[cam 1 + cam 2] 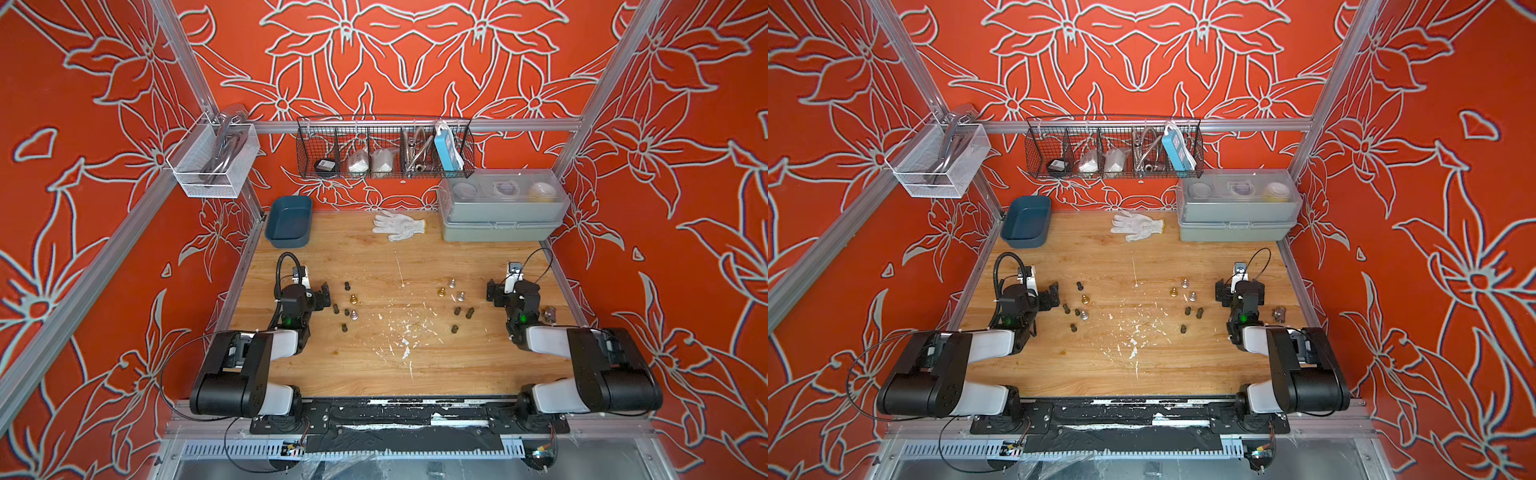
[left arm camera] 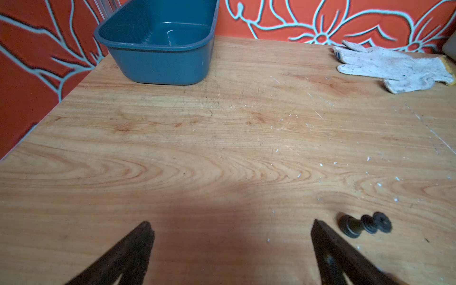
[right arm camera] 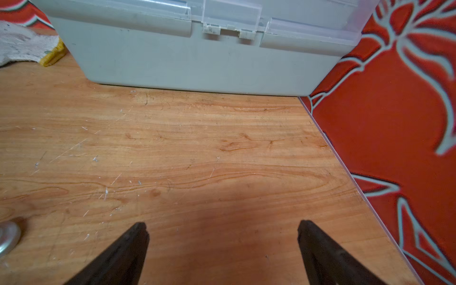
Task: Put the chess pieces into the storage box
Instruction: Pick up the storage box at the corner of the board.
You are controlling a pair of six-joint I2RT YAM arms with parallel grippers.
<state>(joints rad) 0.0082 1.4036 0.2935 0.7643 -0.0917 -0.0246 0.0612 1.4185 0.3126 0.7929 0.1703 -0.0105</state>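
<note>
1. Both top views
   - The chess pieces point(image 1: 353, 299) are on the surface point(image 1: 395, 365) in two loose groups.
   - The left group point(image 1: 346, 311) sits just inward of the left jaws. The right group point(image 1: 457, 311) sits just inward of the right jaws.
   - A further piece point(image 1: 549, 313) sits beside the right arm point(image 1: 519, 299), on its outer side.
   - The storage box point(image 1: 286, 242) point(image 1: 1022, 242) stands in the far left corner. It is ahead of the left arm point(image 1: 295, 301) and well apart from the right arm. We see no piece inside it.

2. Left wrist view
   - The left jaws are spread wide, with only bare surface between them.
   - One dark piece point(image 2: 365, 223) lies on its side just outside one finger. Going by the top views, that is the side toward the centre of the surface.
   - Its long axis runs roughly crosswise to the direction the jaws point.
   - The storage box point(image 2: 160, 66) lies ahead and to the left, with clear surface between it and the jaws.
   - We judge that the left jaws must shift sideways toward the centre before closing.

3. Right wrist view
   - The right jaws are also spread wide and hold nothing.
   - A silver piece point(image 3: 7, 234) shows only at the frame edge, outside one finger.
   - Ahead stands the grey box point(image 3: 197, 61), which is not the target.
   - We judge the left arm to be the nearer one for the coming move.
</note>
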